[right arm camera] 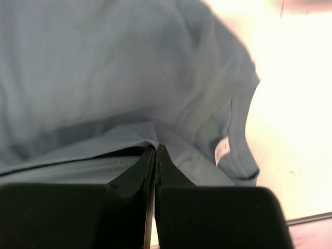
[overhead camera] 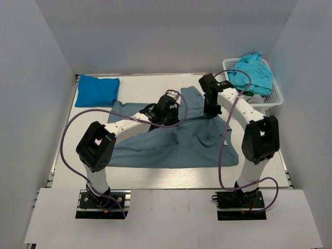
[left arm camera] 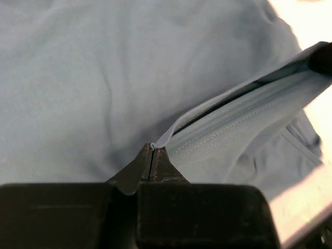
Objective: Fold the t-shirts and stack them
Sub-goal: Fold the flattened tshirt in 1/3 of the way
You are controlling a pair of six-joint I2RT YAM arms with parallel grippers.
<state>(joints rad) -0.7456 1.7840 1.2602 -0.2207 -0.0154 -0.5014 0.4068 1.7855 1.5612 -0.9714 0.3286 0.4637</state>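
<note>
- Your left gripper [left arm camera: 152, 147] is pinched tight on the hem of the grey-blue shirt [left arm camera: 104, 78], right at its tips.
- Your right gripper [right arm camera: 156, 147] is pinched tight on a fold of the same shirt.
- The rest of that shirt spreads out under and past both sets of fingers.
- The bright blue shirt [overhead camera: 97, 91] lies folded, well off to the left of your left fingers.
- The turquoise shirts [overhead camera: 252, 72] sit in the white basket [overhead camera: 270, 102], near your right fingers.

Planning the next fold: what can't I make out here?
- Top view: where left gripper and right gripper pinch the grey-blue shirt, hidden under their wrists.
- Top view: basket contents under the turquoise shirts.
- Left wrist view: the hem's far end, cut by the right edge.
- Right wrist view: white label, too blurred to read.
</note>
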